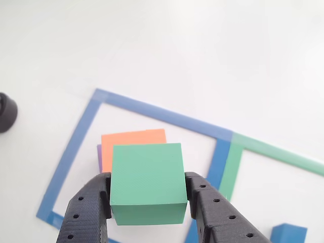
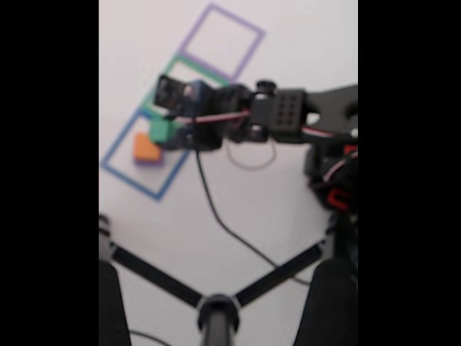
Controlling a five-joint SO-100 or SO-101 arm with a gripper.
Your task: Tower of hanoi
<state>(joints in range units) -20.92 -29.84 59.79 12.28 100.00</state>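
Observation:
In the other view my gripper is shut on the green block, its black fingers pressing both sides. Just beyond it, the orange block lies on the purple block, of which only a sliver shows at the left. Both sit inside the blue tape outline. The blue block lies at the bottom right, beyond the green tape line. The blurred fixed view shows the gripper with the green block right beside the orange block. Whether green touches orange I cannot tell.
A purple tape square lies past the green one in the fixed view. The arm reaches in from the right, and a black cable trails over the white table. Black stand legs cross the bottom. A black round object sits at the left.

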